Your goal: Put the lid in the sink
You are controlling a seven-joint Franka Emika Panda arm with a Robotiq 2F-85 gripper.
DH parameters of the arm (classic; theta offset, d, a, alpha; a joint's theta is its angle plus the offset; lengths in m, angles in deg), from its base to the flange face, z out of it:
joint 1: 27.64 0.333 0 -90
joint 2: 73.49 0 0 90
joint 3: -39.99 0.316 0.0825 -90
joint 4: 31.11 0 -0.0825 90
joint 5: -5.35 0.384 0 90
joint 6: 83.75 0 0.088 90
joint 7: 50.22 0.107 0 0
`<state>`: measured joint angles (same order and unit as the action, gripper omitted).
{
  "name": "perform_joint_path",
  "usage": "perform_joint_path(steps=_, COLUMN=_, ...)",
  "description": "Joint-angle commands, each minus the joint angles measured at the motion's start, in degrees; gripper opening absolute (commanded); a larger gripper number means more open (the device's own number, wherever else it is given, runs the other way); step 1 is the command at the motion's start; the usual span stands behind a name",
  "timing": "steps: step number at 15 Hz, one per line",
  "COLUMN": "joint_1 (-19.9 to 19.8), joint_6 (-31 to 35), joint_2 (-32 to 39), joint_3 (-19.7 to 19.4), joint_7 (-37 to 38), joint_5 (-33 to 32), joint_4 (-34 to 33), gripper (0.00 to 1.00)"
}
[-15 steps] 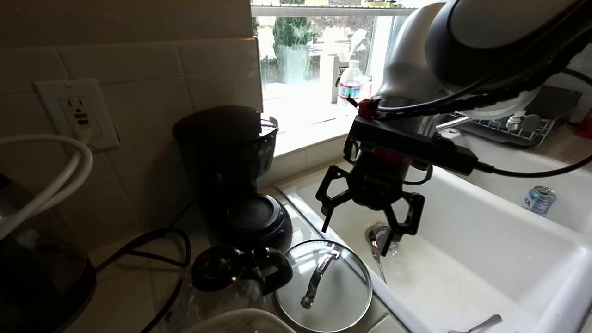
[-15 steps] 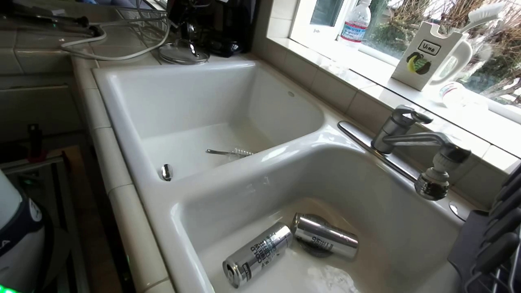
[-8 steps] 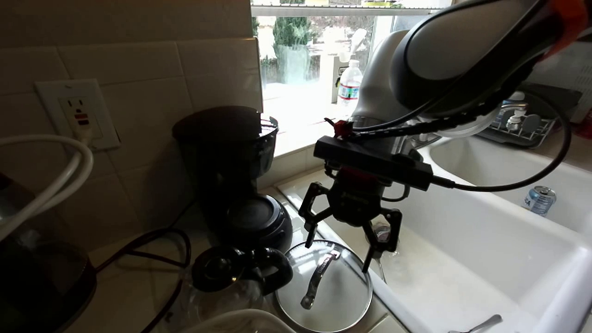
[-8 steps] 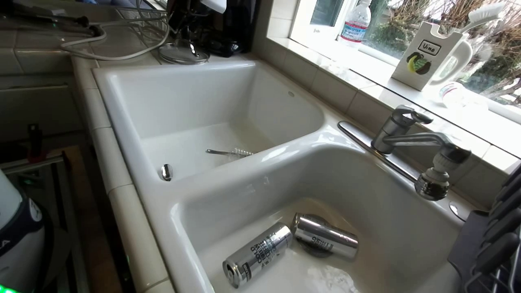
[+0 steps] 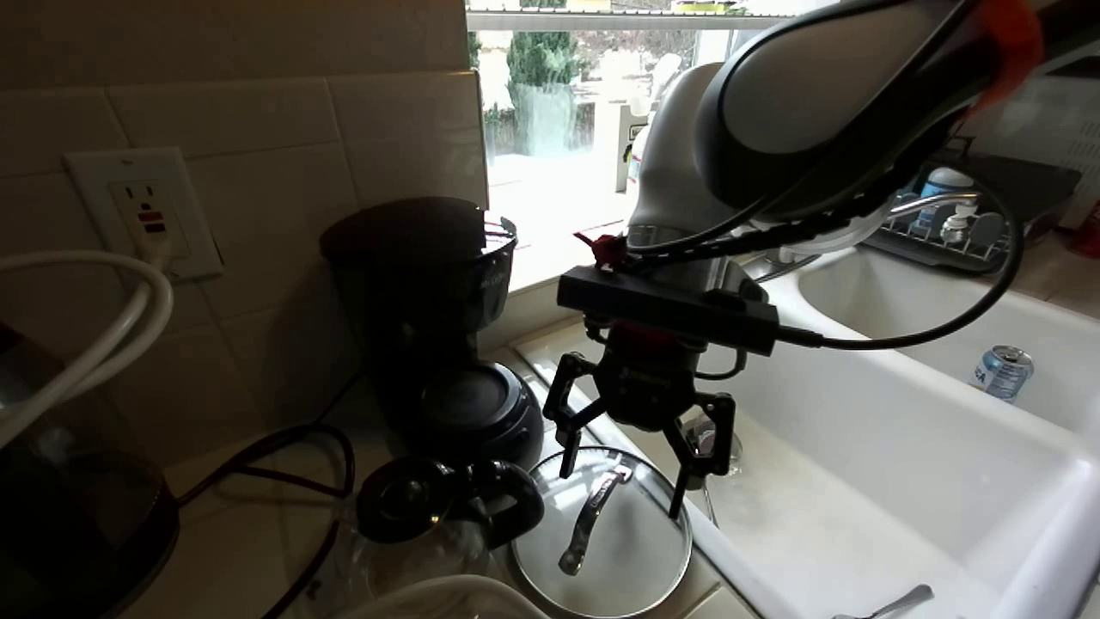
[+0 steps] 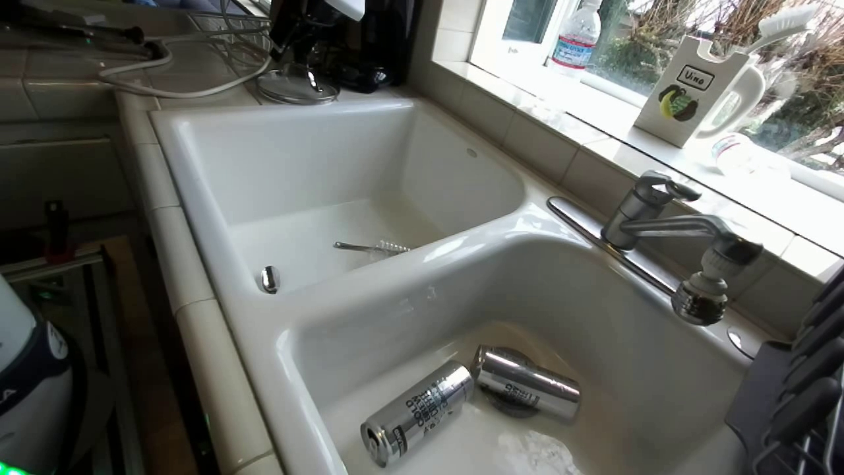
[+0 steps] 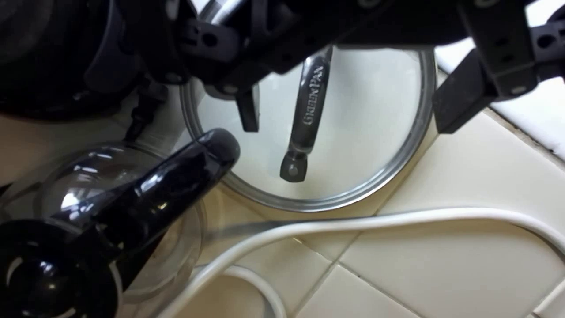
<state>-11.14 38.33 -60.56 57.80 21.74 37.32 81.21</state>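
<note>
The round clear glass lid (image 5: pixel 640 554) lies flat on the tiled counter beside the sink, also in the wrist view (image 7: pixel 366 145) and an exterior view (image 6: pixel 297 95). Its dark handle (image 7: pixel 311 101) runs lengthwise between my fingers in the wrist view. My gripper (image 5: pixel 621 493) is open and empty above the lid, one finger on each side of the handle; it also shows in the wrist view (image 7: pixel 347 126). The far part of the lid is hidden behind the gripper there. The sink (image 6: pixel 316 158) is the white basin right beside the lid, also seen in an exterior view (image 5: pixel 859 507).
The glass carafe (image 5: pixel 412 550) stands against the lid's side; its black handle (image 7: pixel 172 181) reaches over the rim. The black coffee maker (image 5: pixel 412 258) is behind. A white cable (image 7: pixel 397 221) crosses the counter. Utensils (image 6: pixel 359 247) lie in the sink. Cans (image 6: pixel 422 412) lie in the adjoining basin.
My gripper has moved from above the sink's edge toward the coffee maker and down, and is now over the lid. It has stayed open. The lid has not moved.
</note>
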Motion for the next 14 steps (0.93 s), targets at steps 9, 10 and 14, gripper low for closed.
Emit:
perform_joint_path(steps=9, joint_1=1.59, joint_6=1.16, joint_2=2.04, joint_3=-1.98, joint_7=1.36, joint_5=-4.69, joint_4=-1.23, gripper=0.31)
perform_joint_path(steps=10, joint_1=1.56, joint_6=1.55, joint_2=2.2, joint_3=-1.97, joint_7=1.05, joint_5=-4.67, joint_4=-1.16, gripper=0.25)
perform_joint_path(steps=14, joint_1=1.88, joint_6=1.33, joint_2=2.45, joint_3=-2.13, joint_7=1.17, joint_5=-6.48, joint_4=-1.47, gripper=0.0)
